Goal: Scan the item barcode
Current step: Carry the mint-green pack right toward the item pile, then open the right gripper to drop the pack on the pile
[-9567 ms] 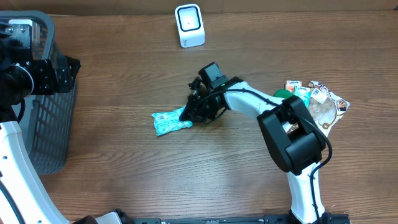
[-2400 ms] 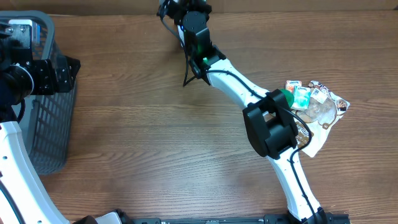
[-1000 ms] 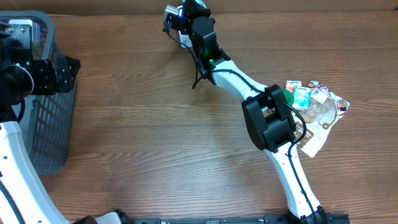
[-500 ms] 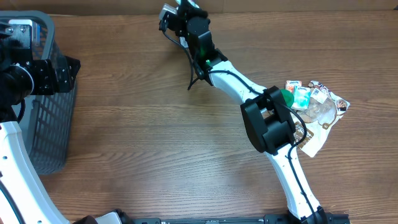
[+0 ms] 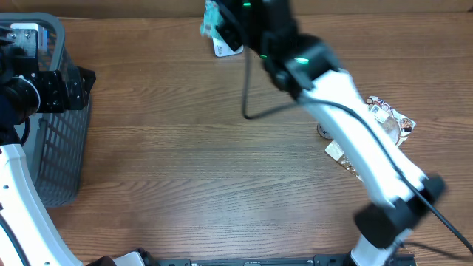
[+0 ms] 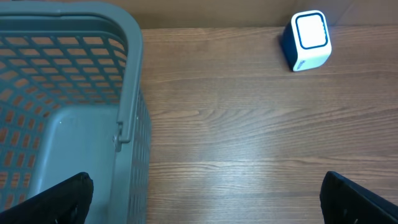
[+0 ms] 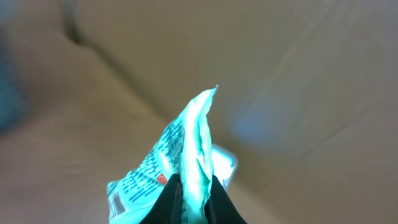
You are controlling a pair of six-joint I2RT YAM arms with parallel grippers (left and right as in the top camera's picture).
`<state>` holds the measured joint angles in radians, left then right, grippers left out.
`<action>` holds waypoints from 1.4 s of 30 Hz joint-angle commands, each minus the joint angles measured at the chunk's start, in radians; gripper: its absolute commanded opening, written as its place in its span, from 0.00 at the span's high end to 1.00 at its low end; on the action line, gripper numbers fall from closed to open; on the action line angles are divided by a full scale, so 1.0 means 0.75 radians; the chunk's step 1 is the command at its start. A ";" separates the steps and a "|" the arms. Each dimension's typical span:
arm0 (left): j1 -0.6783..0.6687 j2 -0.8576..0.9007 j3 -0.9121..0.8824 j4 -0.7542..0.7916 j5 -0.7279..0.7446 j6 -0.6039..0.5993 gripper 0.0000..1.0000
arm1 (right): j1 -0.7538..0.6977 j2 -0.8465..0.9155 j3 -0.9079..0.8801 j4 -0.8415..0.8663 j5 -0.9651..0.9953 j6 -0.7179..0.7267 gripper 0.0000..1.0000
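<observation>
At the far left of the bench [image 5: 185,185] stands a grey mesh basket [image 6: 134,74]. The left claw [image 6: 205,202] hangs beside its rim with fingers spread wide, holding nothing. Further right, near the back edge, sits the white scanner [image 6: 309,38], its dark-rimmed window tilted up and forward.

High above that scanner, the right claw [image 7: 194,200] is pressed together on the bottom of a teal packet [image 7: 186,155] and holds it in the air. In the overhead view the packet overlaps the scanner's upper left corner.

The wrist view shows the packet nearly edge-on, with small print on its left face. A striped patch low on that face may be the barcode, though it is too small to be sure. To scan well, this face, not the crimped edge, must look squarely into the window. The packet is about to be let go in a fast swing. The overhead shows the arm smeared, as it is swinging fast.

A black cable [image 5: 245,89] dangles from the right arm just right of the scanner and could swing across the window. At the far right a heap of packets [image 5: 388,122] lies partly under the arm, well apart from the scanner.
</observation>
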<state>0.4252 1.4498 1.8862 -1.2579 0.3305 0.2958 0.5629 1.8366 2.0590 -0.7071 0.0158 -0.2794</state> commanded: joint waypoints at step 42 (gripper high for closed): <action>-0.009 0.002 -0.001 0.002 0.013 0.025 0.01 | -1.217 -0.230 -0.911 -0.333 -0.552 0.928 0.46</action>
<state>0.4252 1.4498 1.8862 -1.2579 0.3302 0.2958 -0.3473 1.6691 1.3769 -0.9642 -0.3462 0.4183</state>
